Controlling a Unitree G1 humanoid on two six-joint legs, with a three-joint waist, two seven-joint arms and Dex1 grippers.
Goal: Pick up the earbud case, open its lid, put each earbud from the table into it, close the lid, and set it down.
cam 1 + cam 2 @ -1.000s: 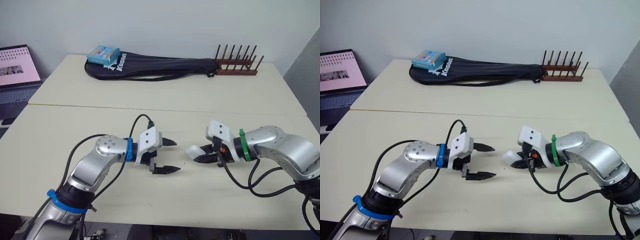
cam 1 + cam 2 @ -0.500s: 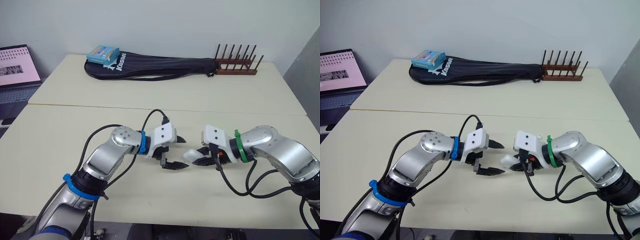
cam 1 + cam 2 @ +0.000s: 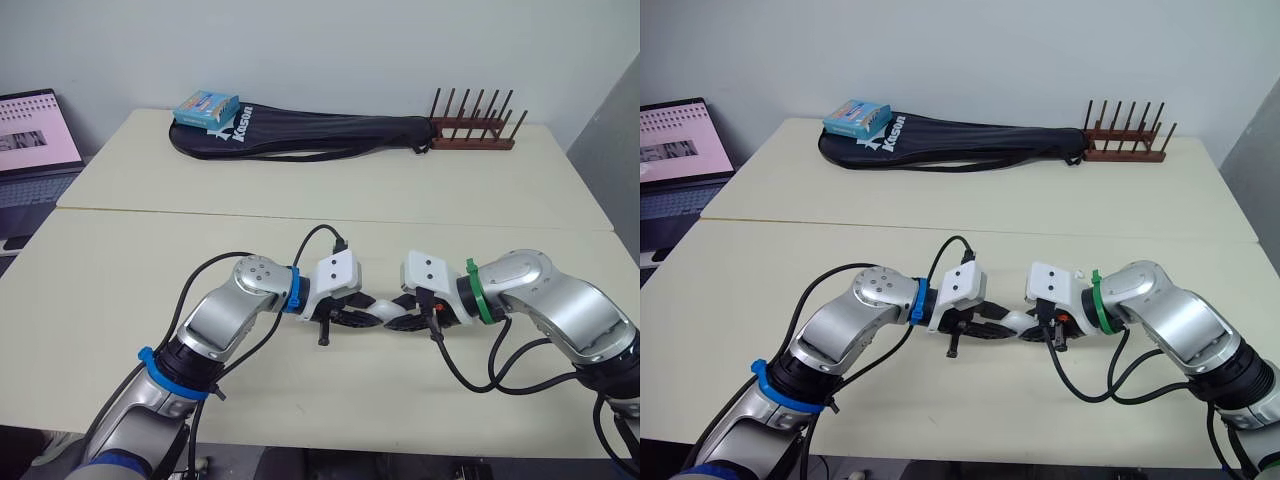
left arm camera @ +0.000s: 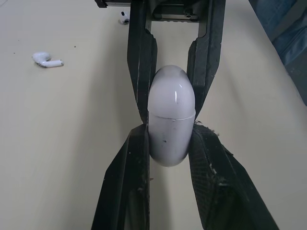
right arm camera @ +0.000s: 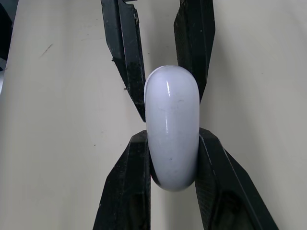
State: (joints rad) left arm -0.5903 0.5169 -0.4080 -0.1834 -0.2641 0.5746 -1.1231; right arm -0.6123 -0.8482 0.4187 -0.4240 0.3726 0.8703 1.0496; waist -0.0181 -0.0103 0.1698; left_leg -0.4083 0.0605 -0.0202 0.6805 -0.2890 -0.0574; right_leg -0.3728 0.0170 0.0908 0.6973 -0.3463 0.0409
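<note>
Over the pale beige tabletop [image 3: 300, 400], the left claw [image 3: 362, 312] and right claw [image 3: 398, 318] are each clamped on an end of the glossy white oval earbud case [image 4: 171, 122], probably to pass it from the right claw to the left, while a small white earbud [image 4: 47, 60] waits on the tabletop nearby.

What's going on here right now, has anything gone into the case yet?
Not yet. The left claw and the right claw are both closed on the earbud case, gripping it from opposite ends between the two arms over the table. The lid is shut. Two earbuds lie loose on the table, so opening the case comes next.
</note>
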